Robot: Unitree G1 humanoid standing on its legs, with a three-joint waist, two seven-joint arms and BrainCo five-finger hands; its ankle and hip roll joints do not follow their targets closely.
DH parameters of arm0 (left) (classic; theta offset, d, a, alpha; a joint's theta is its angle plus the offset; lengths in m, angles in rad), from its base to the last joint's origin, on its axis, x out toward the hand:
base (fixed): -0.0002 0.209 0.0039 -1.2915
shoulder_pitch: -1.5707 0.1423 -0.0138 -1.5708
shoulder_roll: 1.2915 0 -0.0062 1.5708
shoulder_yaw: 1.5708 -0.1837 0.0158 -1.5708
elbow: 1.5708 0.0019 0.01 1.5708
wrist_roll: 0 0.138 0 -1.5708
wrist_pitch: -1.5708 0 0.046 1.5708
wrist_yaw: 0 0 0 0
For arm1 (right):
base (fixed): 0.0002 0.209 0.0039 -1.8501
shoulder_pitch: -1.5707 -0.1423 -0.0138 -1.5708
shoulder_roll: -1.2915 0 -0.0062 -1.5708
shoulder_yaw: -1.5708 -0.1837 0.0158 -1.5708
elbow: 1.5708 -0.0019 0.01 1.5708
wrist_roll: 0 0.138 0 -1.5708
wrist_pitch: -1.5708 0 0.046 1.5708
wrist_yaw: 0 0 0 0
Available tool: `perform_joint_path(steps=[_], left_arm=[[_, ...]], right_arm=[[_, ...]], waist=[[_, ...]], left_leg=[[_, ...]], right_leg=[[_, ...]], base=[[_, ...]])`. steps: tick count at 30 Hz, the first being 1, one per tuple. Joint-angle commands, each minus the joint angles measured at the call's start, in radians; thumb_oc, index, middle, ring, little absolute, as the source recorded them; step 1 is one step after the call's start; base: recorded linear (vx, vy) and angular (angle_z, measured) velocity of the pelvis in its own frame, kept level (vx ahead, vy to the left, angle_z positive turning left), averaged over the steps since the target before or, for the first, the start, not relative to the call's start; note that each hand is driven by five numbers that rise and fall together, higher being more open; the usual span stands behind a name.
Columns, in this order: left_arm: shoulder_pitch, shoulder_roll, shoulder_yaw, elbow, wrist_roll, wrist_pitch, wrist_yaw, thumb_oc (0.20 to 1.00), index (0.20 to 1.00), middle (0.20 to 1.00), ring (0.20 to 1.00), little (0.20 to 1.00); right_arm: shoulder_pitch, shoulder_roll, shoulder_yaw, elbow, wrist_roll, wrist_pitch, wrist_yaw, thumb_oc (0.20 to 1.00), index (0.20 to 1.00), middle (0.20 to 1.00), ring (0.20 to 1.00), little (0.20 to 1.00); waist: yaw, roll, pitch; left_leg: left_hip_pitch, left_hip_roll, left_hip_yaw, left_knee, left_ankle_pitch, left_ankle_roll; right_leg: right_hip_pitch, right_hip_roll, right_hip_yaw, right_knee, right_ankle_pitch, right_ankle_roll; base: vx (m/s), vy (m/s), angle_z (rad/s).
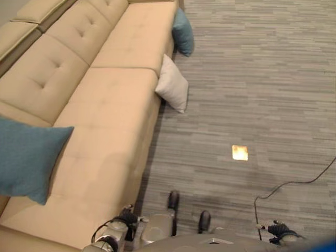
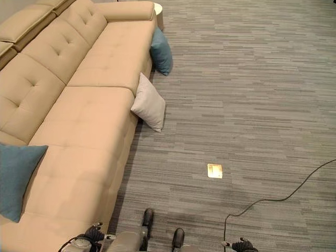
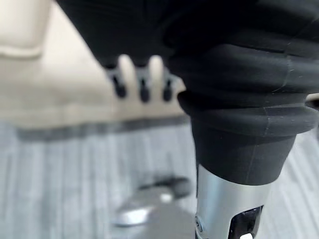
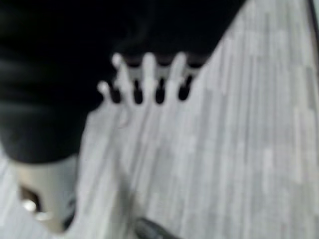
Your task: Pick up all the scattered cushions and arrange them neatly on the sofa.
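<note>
The beige sofa (image 2: 79, 121) runs away from you along your left side, its long axis pointing straight ahead of both hands. On its near seat, just ahead and to the outside of your left hand (image 3: 142, 74), a blue cushion (image 1: 26, 157) already leans against the backrest. Two more sit on the carpet (image 2: 252, 94), propped against the sofa front: a white cushion (image 2: 148, 102) well ahead of you, and beyond it a second blue cushion (image 2: 161, 51) near the far armrest. Both lie forward and slightly left, so your left hand looks the nearer one, I'd judge, though neither is within reach yet. Your left hand hangs empty with fingers relaxed; your right hand (image 4: 149, 74) is likewise slack and holds nothing.
</note>
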Motion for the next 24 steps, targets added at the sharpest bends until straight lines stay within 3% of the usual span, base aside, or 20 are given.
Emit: perform_joint_path(steps=[1,3,4,5,6,7,8,9,10,11,14,15,16,20,21,22,23,24], left_arm=[[-0.018,0.012,0.016,0.012,0.002,-0.009,0.016,1.000,1.000,1.000,1.000,1.000],[-0.017,0.015,0.018,0.010,0.003,-0.009,0.015,1.000,1.000,1.000,1.000,1.000],[-0.024,0.023,0.017,-0.005,-0.003,-0.009,0.017,1.000,1.000,1.000,1.000,1.000],[-0.025,0.022,0.017,-0.005,-0.003,-0.009,0.017,1.000,1.000,1.000,1.000,1.000],[-0.027,0.027,0.017,-0.019,-0.011,-0.010,0.016,1.000,1.000,1.000,1.000,1.000],[-0.027,0.027,0.017,-0.019,-0.011,-0.010,0.016,1.000,1.000,1.000,1.000,1.000],[-0.033,0.033,0.012,-0.038,-0.023,-0.012,0.019,1.000,1.000,1.000,1.000,1.000],[-0.037,0.035,0.007,-0.040,-0.021,-0.011,0.021,1.000,1.000,1.000,1.000,1.000],[-0.042,0.035,0.001,-0.042,-0.020,-0.011,0.024,1.000,1.000,1.000,1.000,1.000],[-0.048,0.034,-0.001,-0.052,-0.029,-0.015,0.024,1.000,1.000,1.000,1.000,1.000],[-0.059,0.027,-0.004,-0.048,-0.019,-0.015,0.022,1.000,1.000,1.000,1.000,1.000],[-0.059,0.026,-0.004,-0.048,-0.019,-0.015,0.022,1.000,1.000,1.000,1.000,1.000],[-0.071,0.025,-0.013,-0.042,-0.006,-0.018,0.021,1.000,1.000,1.000,1.000,1.000],[-0.060,0.015,-0.006,-0.022,0.002,-0.020,0.023,1.000,1.000,1.000,1.000,1.000],[-0.052,0.007,-0.002,-0.017,-0.004,-0.020,0.026,1.000,1.000,1.000,1.000,1.000],[-0.050,0.001,-0.012,-0.020,-0.006,-0.017,0.022,1.000,1.000,1.000,1.000,1.000],[-0.058,-0.004,-0.022,-0.026,-0.011,-0.016,0.019,1.000,1.000,1.000,1.000,1.000],[-0.066,-0.004,-0.032,-0.036,-0.019,-0.017,0.019,1.000,1.000,1.000,1.000,1.000]], right_arm=[[0.013,-0.007,0.039,-0.015,-0.011,-0.005,-0.007,1.000,1.000,1.000,1.000,1.000],[0.010,-0.002,0.042,-0.018,-0.017,-0.008,-0.004,1.000,1.000,1.000,1.000,1.000],[-0.007,0.003,0.054,-0.028,-0.027,-0.009,-0.004,1.000,1.000,1.000,1.000,1.000],[-0.008,0.003,0.054,-0.028,-0.027,-0.009,-0.004,1.000,1.000,1.000,1.000,1.000],[-0.017,0.006,0.060,-0.039,-0.029,-0.011,-0.002,1.000,1.000,1.000,1.000,1.000],[-0.017,0.006,0.060,-0.038,-0.029,-0.011,-0.002,1.000,1.000,1.000,1.000,1.000],[-0.031,0.010,0.072,-0.056,-0.024,-0.014,0.000,1.000,1.000,1.000,1.000,1.000],[-0.034,0.011,0.073,-0.058,-0.024,-0.014,0.000,1.000,1.000,1.000,1.000,1.000],[-0.036,0.015,0.080,-0.059,-0.030,-0.014,-0.004,1.000,1.000,1.000,1.000,1.000],[-0.038,0.014,0.091,-0.058,-0.041,-0.013,0.001,1.000,1.000,1.000,1.000,1.000],[-0.039,0.010,0.098,-0.061,-0.044,-0.012,0.001,1.000,1.000,1.000,1.000,1.000],[-0.039,0.009,0.098,-0.061,-0.044,-0.011,0.001,1.000,1.000,1.000,1.000,1.000],[-0.038,0.010,0.095,-0.057,-0.034,-0.007,-0.001,1.000,1.000,1.000,1.000,1.000],[-0.022,0.009,0.091,-0.043,-0.038,-0.003,0.004,1.000,1.000,1.000,1.000,1.000],[-0.011,0.009,0.086,-0.038,-0.039,-0.003,0.005,1.000,1.000,1.000,1.000,1.000],[0.005,0.005,0.072,-0.035,-0.024,-0.003,0.000,1.000,1.000,1.000,1.000,1.000],[0.011,-0.003,0.063,-0.037,-0.011,-0.006,-0.012,1.000,1.000,1.000,1.000,1.000],[0.013,-0.007,0.056,-0.044,0.021,-0.009,-0.017,1.000,1.000,1.000,1.000,1.000]], waist=[[0.014,-0.036,-0.047],[0.022,-0.038,-0.051],[0.033,-0.041,-0.041],[0.034,-0.040,-0.044],[0.034,-0.038,-0.032],[0.035,-0.037,-0.035],[0.017,-0.023,-0.013],[0.010,-0.012,-0.009],[0.002,-0.003,-0.008],[-0.007,0.004,-0.008],[-0.035,-0.013,-0.001],[-0.035,-0.010,0.002],[-0.071,-0.015,-0.001],[-0.091,-0.019,-0.021],[-0.096,-0.017,-0.032],[-0.099,-0.018,-0.027],[-0.094,-0.030,0.000],[-0.077,-0.052,0.024]], left_leg=[[-0.010,-0.049,-0.008,0.079,-0.036,0.103],[0.006,-0.048,-0.001,0.080,-0.049,0.113],[0.045,-0.053,0.004,0.085,-0.078,0.141],[0.042,-0.051,0.005,0.085,-0.077,0.141],[0.066,-0.057,0.001,0.086,-0.092,0.159],[0.063,-0.056,0.001,0.086,-0.091,0.158],[0.106,-0.050,-0.025,0.081,-0.104,0.174],[0.127,-0.042,-0.034,0.073,-0.112,0.178],[0.152,-0.034,-0.041,0.059,-0.121,0.179],[0.196,-0.025,-0.048,0.036,-0.141,0.173],[0.258,-0.038,-0.066,0.025,-0.183,0.159],[0.264,-0.035,-0.067,0.024,-0.186,0.158],[0.307,-0.037,-0.115,0.013,-0.209,0.150],[0.345,-0.023,-0.149,0.058,-0.239,0.128],[0.349,-0.013,-0.150,0.111,-0.229,0.118],[0.295,-0.001,-0.128,0.273,-0.143,0.083],[0.187,0.015,-0.078,0.430,-0.096,0.066],[0.090,-0.001,-0.064,0.538,-0.100,0.084]], right_leg=[[0.063,-0.033,0.000,0.124,-0.071,0.192],[0.052,-0.041,0.004,0.184,-0.072,0.202],[-0.011,-0.067,0.008,0.345,-0.017,0.238],[-0.014,-0.065,0.009,0.343,-0.015,0.238],[-0.056,-0.079,0.010,0.446,0.039,0.258],[-0.059,-0.077,0.011,0.444,0.042,0.257],[-0.131,-0.068,0.031,0.572,0.089,0.257],[-0.173,-0.074,0.025,0.611,0.083,0.247],[-0.207,-0.089,0.000,0.608,0.067,0.234],[-0.248,-0.100,-0.034,0.511,0.033,0.212],[-0.287,-0.083,-0.011,0.269,0.074,0.217],[-0.278,-0.079,-0.012,0.262,0.076,0.217],[-0.321,-0.048,0.117,0.125,0.127,0.231],[-0.302,-0.043,0.148,0.127,0.161,0.234],[-0.290,-0.039,0.136,0.141,0.158,0.219],[-0.248,-0.041,0.123,0.144,0.137,0.196],[-0.220,-0.057,0.101,0.145,0.127,0.180],[-0.178,-0.056,0.092,0.137,0.094,0.150]], base=[[0.36,0.111,-0.62],[0.25,0.096,-0.56],[0.27,0.107,-0.57],[0.25,0.111,-0.53],[0.09,0.041,-0.56],[0.24,0.089,-0.45],[0.24,0.082,-0.19],[0.35,0.105,-0.03],[0.43,0.045,-0.03],[0.44,-0.011,-0.05],[0.38,-0.098,-0.13],[0.46,-0.145,0.06],[0.45,-0.157,0.25],[0.38,-0.181,0.74],[0.34,-0.218,0.90],[0.36,-0.312,0.66],[0.31,-0.449,0.98],[0.12,-0.302,0.84]])
